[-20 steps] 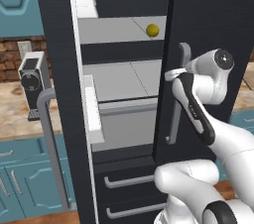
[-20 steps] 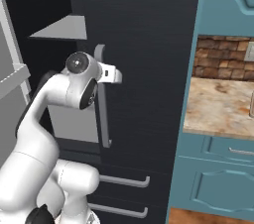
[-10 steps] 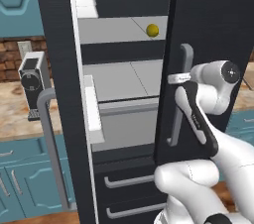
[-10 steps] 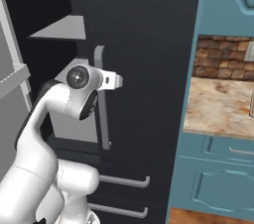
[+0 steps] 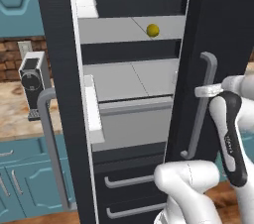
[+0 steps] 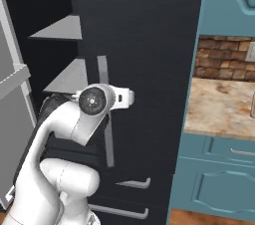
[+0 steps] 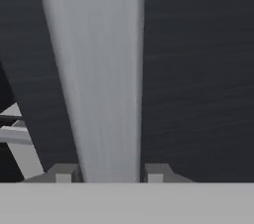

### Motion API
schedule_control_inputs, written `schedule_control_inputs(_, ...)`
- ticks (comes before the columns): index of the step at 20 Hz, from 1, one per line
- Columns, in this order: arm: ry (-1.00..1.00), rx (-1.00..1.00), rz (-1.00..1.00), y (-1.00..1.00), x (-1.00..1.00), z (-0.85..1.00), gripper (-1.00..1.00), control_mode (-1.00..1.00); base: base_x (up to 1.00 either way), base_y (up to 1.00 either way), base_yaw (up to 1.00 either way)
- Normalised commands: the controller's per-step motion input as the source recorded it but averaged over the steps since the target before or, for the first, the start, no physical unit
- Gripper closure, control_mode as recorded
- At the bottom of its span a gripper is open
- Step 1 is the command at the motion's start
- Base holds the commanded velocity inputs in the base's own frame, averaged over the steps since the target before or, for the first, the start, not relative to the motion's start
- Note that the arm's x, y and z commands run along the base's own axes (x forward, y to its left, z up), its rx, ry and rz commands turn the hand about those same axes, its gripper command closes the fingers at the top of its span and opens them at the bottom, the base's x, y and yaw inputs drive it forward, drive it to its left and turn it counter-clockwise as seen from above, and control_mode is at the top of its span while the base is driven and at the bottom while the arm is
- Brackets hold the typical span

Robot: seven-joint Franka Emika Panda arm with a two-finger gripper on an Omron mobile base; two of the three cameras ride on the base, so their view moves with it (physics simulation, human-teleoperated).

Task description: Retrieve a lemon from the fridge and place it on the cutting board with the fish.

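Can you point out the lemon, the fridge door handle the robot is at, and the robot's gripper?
lemon point(image 5: 153, 30): left base view, middle of the fruit.
handle point(image 7: 99, 69): hand view, middle of the grey bar.
gripper point(image 7: 109, 173): hand view, midway between fingertips.

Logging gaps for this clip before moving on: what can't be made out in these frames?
- Cutting board and fish: I can't find them on the stretches of countertop in either base view.
- Grip on the fridge handle: in the hand view the fingers flank the bar, but the bottom edge cuts off the contact.
- Lemon: too small in the left base view to judge its surface.
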Motion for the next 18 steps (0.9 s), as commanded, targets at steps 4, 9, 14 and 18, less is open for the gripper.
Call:
schedule_control_inputs(4, 0.02, 0.03, 0.07, -0.67, -1.0, 0.43, 1.0, -1.0, 0.0, 0.0, 0.0)
schedule_control_inputs(9, 0.0, 0.06, 0.05, -0.69, -1.0, 0.14, 1.0, -1.0, 0.0, 0.0, 0.0)
schedule_control_inputs(14, 0.02, 0.0, 0.04, -0.15, -0.36, 0.02, 1.0, -1.0, 0.0, 0.0, 0.0)
schedule_control_inputs(18, 0.0, 0.0, 0.0, 0.03, -0.08, 0.0, -1.0, -1.0, 0.0, 0.0, 0.0)
